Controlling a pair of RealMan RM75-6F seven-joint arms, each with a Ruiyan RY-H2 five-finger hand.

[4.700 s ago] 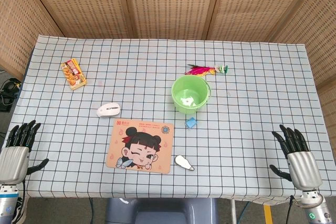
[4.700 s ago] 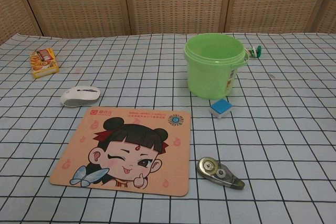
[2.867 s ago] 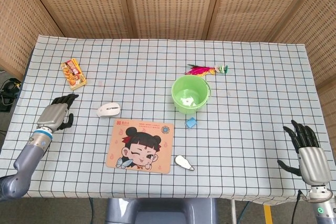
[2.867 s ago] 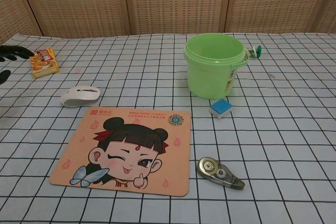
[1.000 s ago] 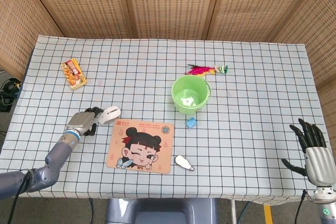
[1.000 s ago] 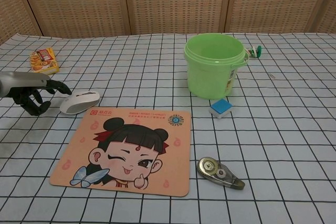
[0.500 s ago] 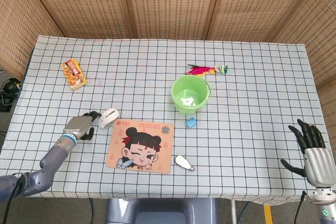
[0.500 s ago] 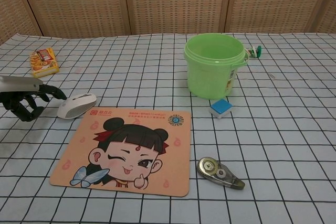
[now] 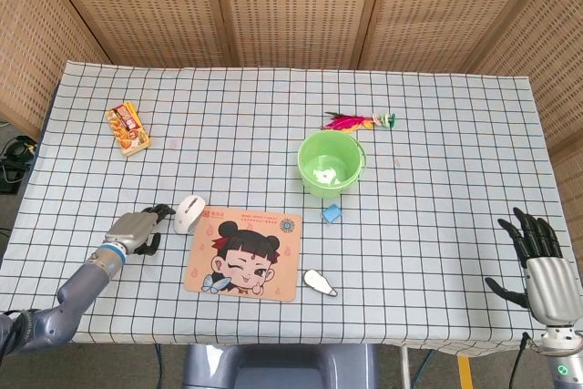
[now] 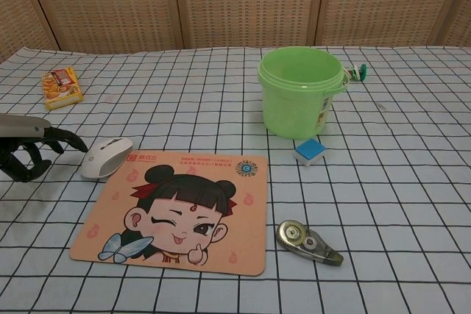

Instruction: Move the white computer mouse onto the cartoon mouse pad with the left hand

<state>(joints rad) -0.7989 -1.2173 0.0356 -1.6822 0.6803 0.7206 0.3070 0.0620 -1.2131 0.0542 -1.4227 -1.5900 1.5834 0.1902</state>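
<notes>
L hand lower-left of frame, fingers half curled, empty, beside white mouse. Mouse at cartoon pad upper-left edge, not yet on it. Slide/lift outstanding.

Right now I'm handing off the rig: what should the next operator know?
Left hand: low on the table, fingertips beside the mouse, nothing gripped.
Right hand: idle at the near right edge, fingers spread.
Mouse: at the pad's upper-left corner, mostly on the cloth; overlap with the pad's edge is unclear.
Done: hand brought to the mouse.
Left: get the mouse fully onto the pad.
</notes>
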